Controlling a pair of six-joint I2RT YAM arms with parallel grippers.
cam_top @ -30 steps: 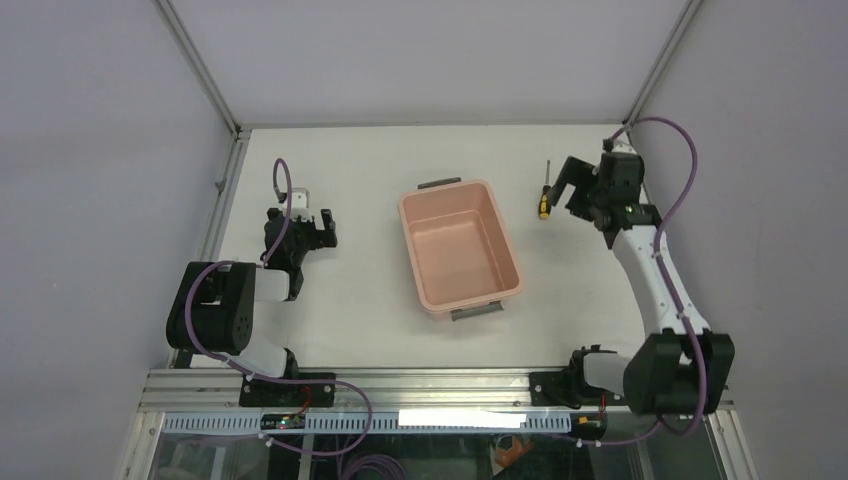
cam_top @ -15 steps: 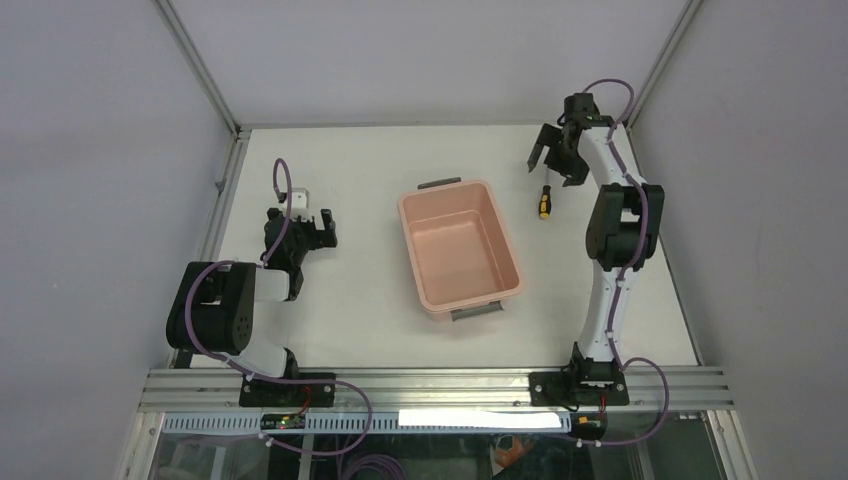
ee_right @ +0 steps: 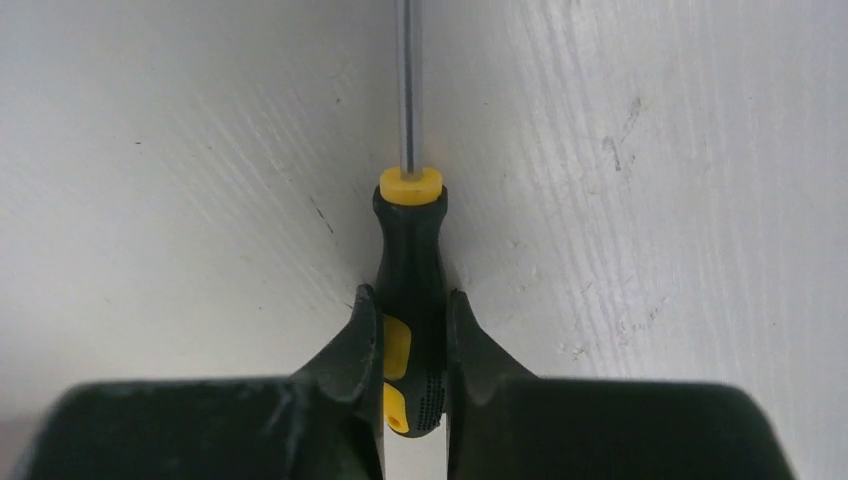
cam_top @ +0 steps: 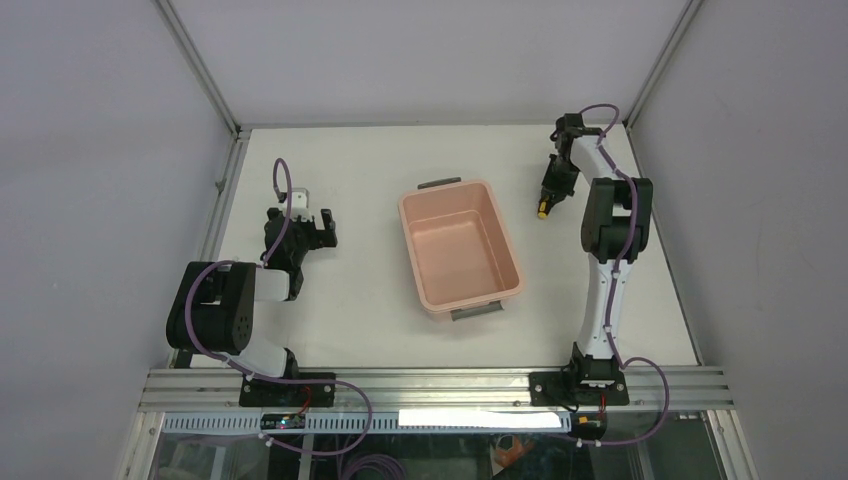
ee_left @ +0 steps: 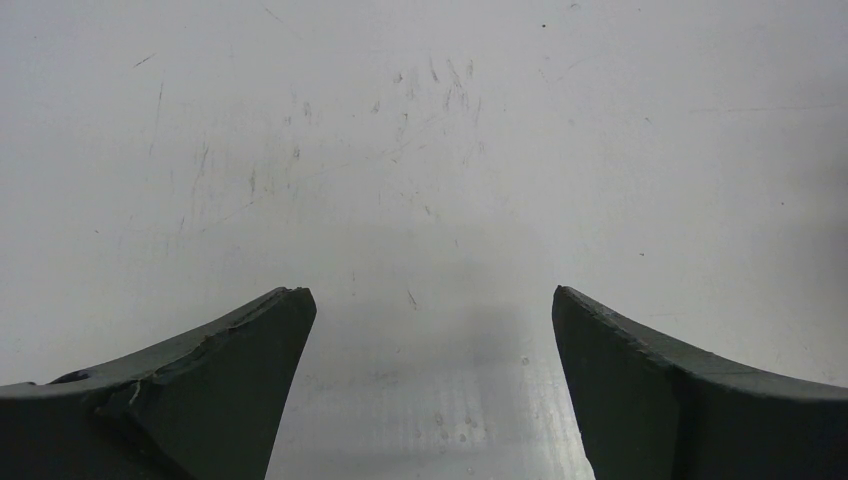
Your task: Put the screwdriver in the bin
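1. Yellow-and-black handle of the screwdriver [ee_right: 410, 255] is sitting in the right hand [ee_right: 412, 312], which is pinching it toward the butt end; the tool is lying on the desk [cam_top: 360, 300] right of the bin [cam_top: 447, 189], apart from it.
2. Left hand [ee_left: 430, 300] is hanging spread over bare desk, gripping nothing.
3. Risks: with the grip sitting off-centre, the shaft could be tipping down on the lift; the handle could be twisting out; the tip could be catching the bin rim.
4. Hidden: the shaft tip is running off the wrist view; overhead, the hand is covering most of the tool; contact with the desk is unclear.
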